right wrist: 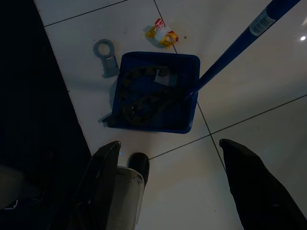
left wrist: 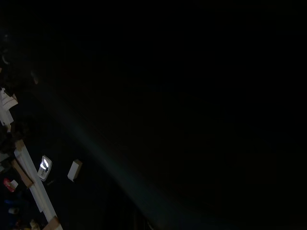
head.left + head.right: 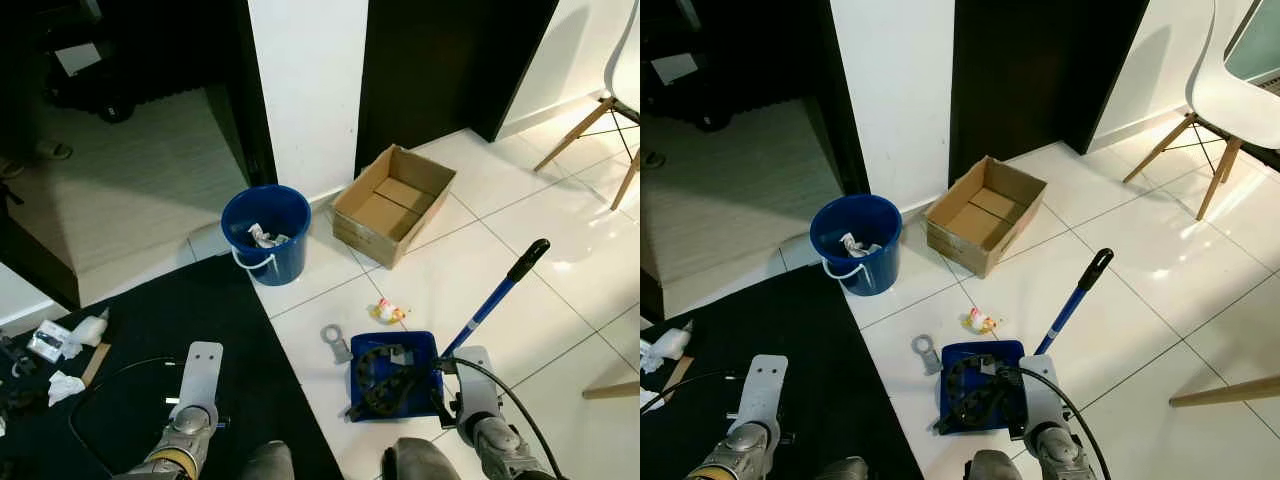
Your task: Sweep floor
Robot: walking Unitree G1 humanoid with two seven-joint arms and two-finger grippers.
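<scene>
right end effector (image 1: 168, 187) fingers apart, lower frame, above blue dustpan (image 3: 395, 375); rigid, light, grab pole handle (image 3: 495, 293). yellow wrapper (image 3: 388, 312) unswept. left end effector: can't tell.

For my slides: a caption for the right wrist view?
Open right gripper above blue dustpan on white tile, yellow wrapper beyond.

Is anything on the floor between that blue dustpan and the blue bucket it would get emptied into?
Mostly open white tile. A small grey ring-shaped piece lies beside the dustpan on the side toward the bucket; the yellow wrapper lies off that line.
</scene>
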